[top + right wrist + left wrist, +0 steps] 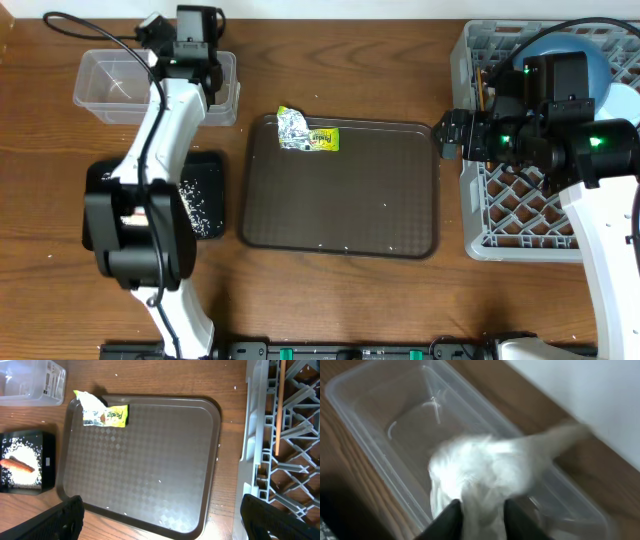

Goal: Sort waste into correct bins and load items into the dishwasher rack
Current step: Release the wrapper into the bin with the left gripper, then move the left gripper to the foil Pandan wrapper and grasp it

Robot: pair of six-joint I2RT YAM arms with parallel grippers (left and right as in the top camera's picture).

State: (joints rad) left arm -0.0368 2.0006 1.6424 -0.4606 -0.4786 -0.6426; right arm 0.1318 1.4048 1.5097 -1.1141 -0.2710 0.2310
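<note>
In the left wrist view my left gripper (482,506) hangs over the clear tub (380,415). Its jaws are parted, with the blurred white tissue (480,465) still between the fingers. Overhead, that gripper (188,72) is at the tub's (110,85) right half. The black tray (205,165) holds rice (200,205) and a carrot (17,465). Crumpled foil (291,125) and a green-yellow wrapper (323,140) lie at the brown tray's far edge. My right gripper (447,134) stands open and empty between tray and rack (520,225). The rack holds a blue bowl (592,55) and chopsticks (277,410).
The brown serving tray (340,195) fills the table's middle, with a few rice grains on it. A pale-blue piece (625,100) shows at the rack's right edge. My left arm stretches over the black tray. The rack's near half shows only bare lattice.
</note>
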